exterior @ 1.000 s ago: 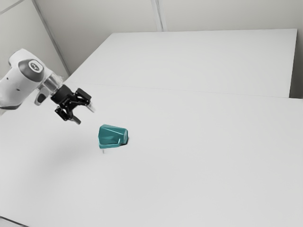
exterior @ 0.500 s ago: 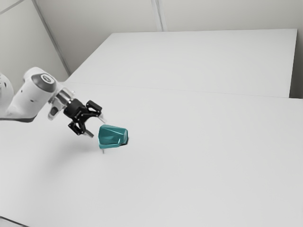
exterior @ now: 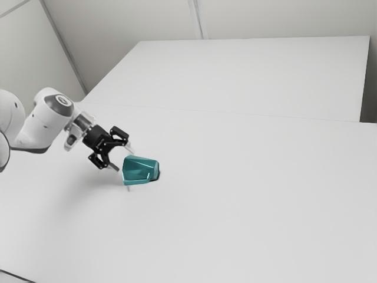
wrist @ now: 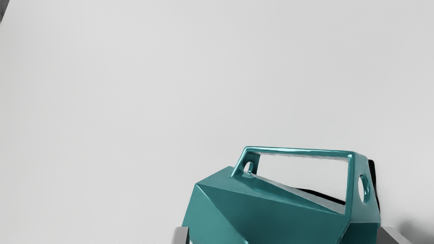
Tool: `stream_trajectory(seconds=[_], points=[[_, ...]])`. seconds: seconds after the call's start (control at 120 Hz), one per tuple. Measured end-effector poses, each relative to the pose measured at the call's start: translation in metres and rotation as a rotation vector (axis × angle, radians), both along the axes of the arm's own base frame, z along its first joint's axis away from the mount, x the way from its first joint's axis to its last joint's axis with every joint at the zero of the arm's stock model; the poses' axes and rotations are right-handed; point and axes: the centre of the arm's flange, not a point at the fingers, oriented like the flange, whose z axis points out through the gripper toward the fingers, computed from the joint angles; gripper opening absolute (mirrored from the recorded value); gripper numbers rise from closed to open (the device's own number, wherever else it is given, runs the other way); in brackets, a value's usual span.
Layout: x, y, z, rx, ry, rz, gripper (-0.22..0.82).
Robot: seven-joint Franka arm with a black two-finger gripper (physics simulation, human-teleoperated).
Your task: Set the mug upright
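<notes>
Gripper (exterior: pixel 123 160) open, fingers spread wide, canted down toward the mug (exterior: pixel 141 170), with a little more gap than the body seems to need; presumably that spares the mug a knock. Mug lies on its side on the desk (exterior: pixel 247 206), not upright. Wrist view has its body between the fingertips, handle (wrist: pixel 298 149) jutting out beside them; firm contact not discernible. Faceted sides and handle probably keep it from rolling. A grip on the body would leave the handle free, but the taper could let it slip or twist during righting.
</notes>
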Motion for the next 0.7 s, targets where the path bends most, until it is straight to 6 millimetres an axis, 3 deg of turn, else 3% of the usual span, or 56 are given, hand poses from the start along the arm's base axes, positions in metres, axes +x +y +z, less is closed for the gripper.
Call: stream_trajectory(seconds=[0.225,0.342,0.5,0.7], points=[[0.021,0.009,-0.01,-0.032,-0.023,0.046,0.6],[0.017,0.016,-0.012,-0.054,-0.023,0.079,0.57],[0.008,0.022,-0.019,-0.09,-0.007,0.118,0.44],[0.001,0.018,-0.02,-0.14,-0.006,0.153,0.19]])
